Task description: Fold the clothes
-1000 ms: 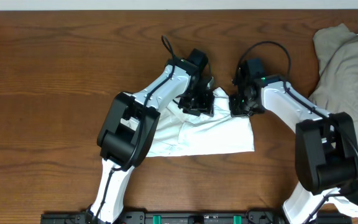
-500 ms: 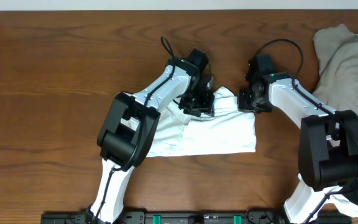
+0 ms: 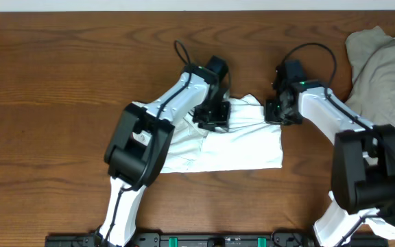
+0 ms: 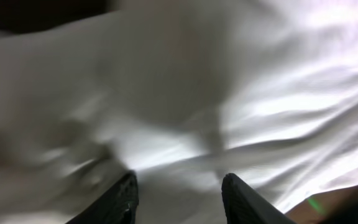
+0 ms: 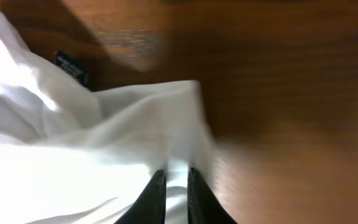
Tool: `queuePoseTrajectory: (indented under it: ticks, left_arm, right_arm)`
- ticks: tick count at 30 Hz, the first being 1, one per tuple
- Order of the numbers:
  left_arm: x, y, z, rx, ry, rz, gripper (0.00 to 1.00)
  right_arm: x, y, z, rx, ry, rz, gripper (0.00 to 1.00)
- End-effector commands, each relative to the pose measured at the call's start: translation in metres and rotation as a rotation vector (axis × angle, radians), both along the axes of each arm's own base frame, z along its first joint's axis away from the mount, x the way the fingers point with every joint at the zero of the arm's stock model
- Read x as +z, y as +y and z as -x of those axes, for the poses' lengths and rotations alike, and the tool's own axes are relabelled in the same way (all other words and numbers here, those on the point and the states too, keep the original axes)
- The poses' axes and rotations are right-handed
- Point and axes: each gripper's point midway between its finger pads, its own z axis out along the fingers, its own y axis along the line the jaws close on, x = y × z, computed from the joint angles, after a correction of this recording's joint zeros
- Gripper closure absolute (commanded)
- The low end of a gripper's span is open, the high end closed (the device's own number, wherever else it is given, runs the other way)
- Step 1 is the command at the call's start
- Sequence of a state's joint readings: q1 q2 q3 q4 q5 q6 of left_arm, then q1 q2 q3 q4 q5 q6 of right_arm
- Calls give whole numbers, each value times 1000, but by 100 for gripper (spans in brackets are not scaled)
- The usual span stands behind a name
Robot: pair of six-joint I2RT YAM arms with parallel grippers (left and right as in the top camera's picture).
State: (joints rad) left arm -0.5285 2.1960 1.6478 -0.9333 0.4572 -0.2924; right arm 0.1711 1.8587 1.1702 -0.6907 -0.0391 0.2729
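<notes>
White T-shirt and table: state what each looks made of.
White T-shirt: thin matte knit cloth, probably cotton; it creases softly and lies limp. Table: brown wood or wood-look laminate, which of the two cannot be told; grain streaks run along it, with a faint sheen in the right wrist view.

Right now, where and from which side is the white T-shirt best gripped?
Probably the white T-shirt at its far right corner, coming from the right: that edge is rumpled, giving jaws a fold to pinch, while the near edge lies flat.
</notes>
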Motion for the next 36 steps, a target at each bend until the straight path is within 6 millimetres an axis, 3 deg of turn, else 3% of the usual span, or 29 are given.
queuePoseTrajectory:
  ticks: [1,5,8,11,15,18,24,29,36]
  left_arm:
    - [49,37,-25,64,-165,-79,50]
    - [87,85,-35,144,-257,-172,40]
    - [104,124,-40,234,-257,-198,39]
    - [104,168,-45,343,-215,-224,35]
    - [95,226,-44,493,-139,-259,25]
    - [87,254,-35,573,-74,-254,19]
    - [51,262,-7,532,28,-157,18]
    - [20,232,17,411,62,19,15]
    - [-15,228,40,411,87,25,14]
  right_arm:
    - [56,-16,-11,17,-162,44,83]
    - [113,-15,-4,56,-296,32,73]
    - [138,-14,12,101,-330,20,69]
    - [145,-16,28,102,-307,22,66]
    - [133,-19,44,114,-226,35,63]
    - [125,-19,48,119,-199,38,62]
    - [112,-19,53,120,-166,36,62]
    - [107,-18,55,123,-158,26,61]
    - [107,-18,54,122,-164,25,60]
